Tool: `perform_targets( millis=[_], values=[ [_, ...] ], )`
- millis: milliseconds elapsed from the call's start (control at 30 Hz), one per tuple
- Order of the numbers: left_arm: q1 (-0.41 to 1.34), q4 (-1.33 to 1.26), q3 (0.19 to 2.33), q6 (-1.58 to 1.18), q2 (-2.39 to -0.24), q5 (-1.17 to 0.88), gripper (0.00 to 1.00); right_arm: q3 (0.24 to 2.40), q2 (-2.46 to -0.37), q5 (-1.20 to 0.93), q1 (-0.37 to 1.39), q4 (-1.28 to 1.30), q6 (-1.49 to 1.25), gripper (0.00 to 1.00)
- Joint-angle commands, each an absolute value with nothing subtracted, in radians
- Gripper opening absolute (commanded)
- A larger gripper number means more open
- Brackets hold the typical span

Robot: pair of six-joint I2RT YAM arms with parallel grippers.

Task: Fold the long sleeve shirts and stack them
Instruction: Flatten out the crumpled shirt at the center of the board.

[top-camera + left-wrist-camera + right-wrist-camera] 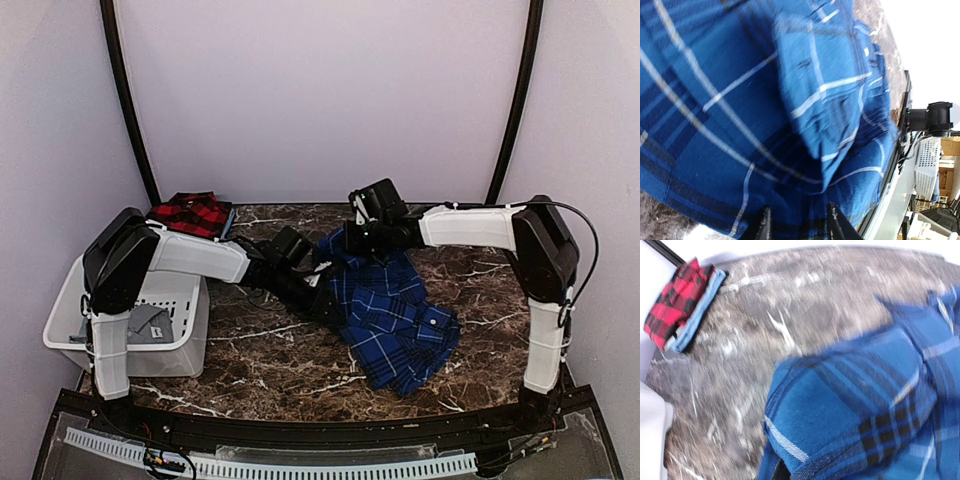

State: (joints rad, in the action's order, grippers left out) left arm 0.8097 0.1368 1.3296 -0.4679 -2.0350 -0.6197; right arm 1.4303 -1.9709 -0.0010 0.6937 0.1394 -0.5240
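On the marble tabletop (pixel 265 350), right of centre, the dark blue shirt (pixel 395 315) lies crumpled. The red-and-black shirt (pixel 190 213) rests folded at the far left corner on a light blue cloth (pixel 702 307). Over the blue hem the left tool (pixel 799 226) has its fingers apart, while the right tool (pixel 352 238) is pressed together at the shirt's far edge and, in a blurred view, seems to pinch a fold of it.

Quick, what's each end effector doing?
Left end effector: at the blue shirt; partly open, not gripping; whether it is closing cannot be told.
Right end effector: closed on the blue shirt.
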Motion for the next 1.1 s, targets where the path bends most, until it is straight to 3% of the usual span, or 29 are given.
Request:
perform_targets(
  millis=[0, 200, 367, 500, 633, 733, 1067],
  values=[
    [0.808, 0.214, 1.302, -0.417, -2.049, -0.605, 0.35, 1.661, -2.102, -0.016, 0.659, 0.179, -0.47, 0.0],
    [0.803, 0.279, 1.28, -0.39, -2.045, -0.547, 0.31, 2.011, -2.358, -0.11, 0.613, 0.215, -0.452, 0.04],
    [0.788, 0.293, 1.255, -0.381, -2.016, -0.527, 0.29, 2.246, -2.525, -0.235, 0.577, 0.252, -0.442, 0.35],
    [0.774, 0.303, 1.228, -0.368, -1.984, -0.513, 0.29, 2.266, -2.503, -0.279, 0.559, 0.278, -0.417, 0.6],
    [0.769, 0.306, 1.216, -0.347, -1.943, -0.53, 0.29, 2.2, -2.393, -0.249, 0.553, 0.334, -0.367, 0.79],
    [0.768, 0.311, 1.223, -0.329, -1.903, -0.554, 0.29, 2.068, -2.271, -0.205, 0.554, 0.351, -0.348, 0.86],
    [0.778, 0.261, 1.366, -0.361, -1.895, -0.616, 0.37, 1.458, -1.848, -0.15, 0.567, 0.285, -0.341, 0.85]
  ],
)
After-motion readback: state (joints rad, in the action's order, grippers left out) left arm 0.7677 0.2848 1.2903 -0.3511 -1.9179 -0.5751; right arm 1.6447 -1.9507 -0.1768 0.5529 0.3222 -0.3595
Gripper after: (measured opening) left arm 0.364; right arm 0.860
